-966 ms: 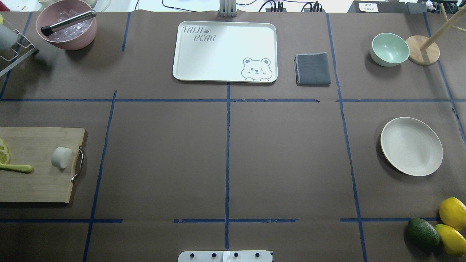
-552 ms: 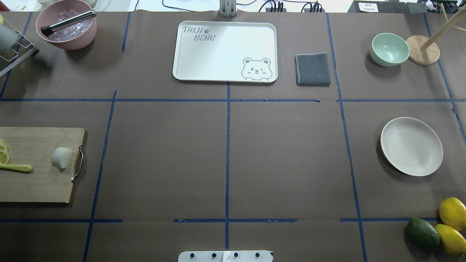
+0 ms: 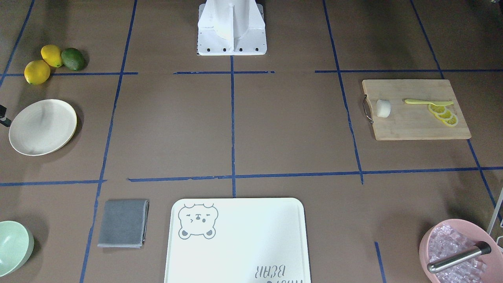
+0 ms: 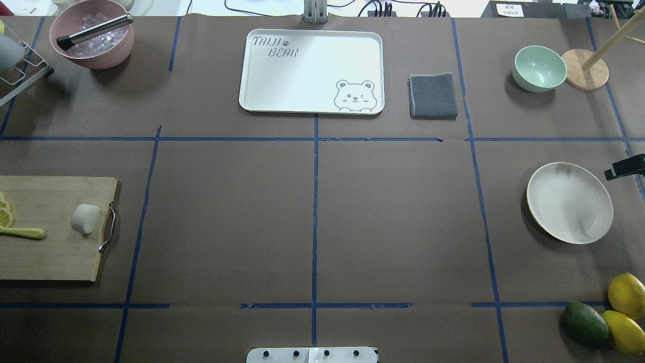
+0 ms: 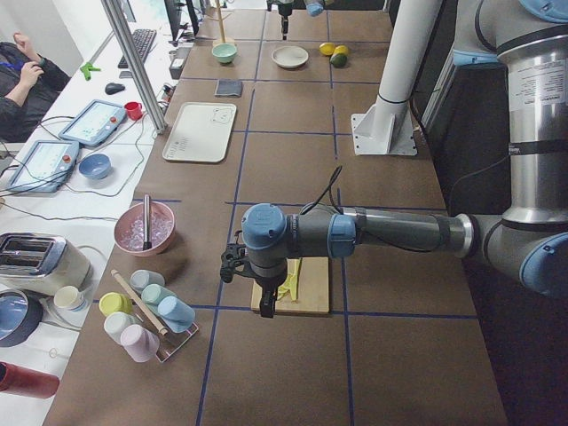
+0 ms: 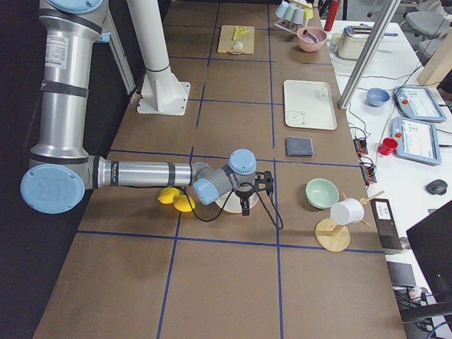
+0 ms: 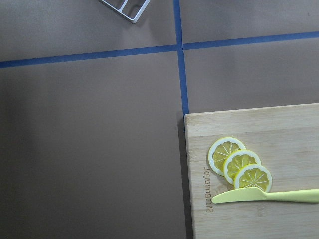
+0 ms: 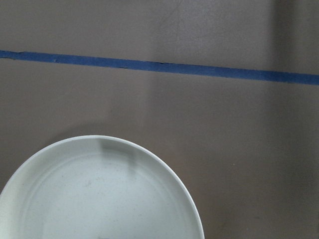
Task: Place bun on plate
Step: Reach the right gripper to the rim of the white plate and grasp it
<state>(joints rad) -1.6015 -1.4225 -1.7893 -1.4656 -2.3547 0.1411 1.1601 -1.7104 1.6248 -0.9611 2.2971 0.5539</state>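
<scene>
The small white bun [image 4: 84,218] [image 3: 383,108] lies on a wooden cutting board [image 4: 50,252], beside its metal handle. It is outside the left wrist view, which shows only lemon slices [image 7: 240,165] and a yellow knife. The cream plate [image 4: 569,202] [image 3: 42,126] [image 8: 99,194] sits empty at the right. My left gripper [image 5: 265,309] hangs over the board's outer end; I cannot tell whether it is open or shut. My right gripper [image 6: 244,207] hovers by the plate's outer rim. Only a black part [image 4: 625,167] of it shows in the overhead view, so I cannot tell its state.
A bear-print tray [image 4: 262,96], a grey cloth [image 4: 433,96] and a mint bowl [image 4: 539,68] line the far side. A pink bowl of ice with tongs [image 4: 92,34] stands far left. Two lemons and an avocado [image 4: 584,322] lie near right. A wooden stand [image 4: 584,69] stands far right.
A black part of the right gripper has come into the overhead view at the right edge, beside the plate. The bun and plate have not moved.
</scene>
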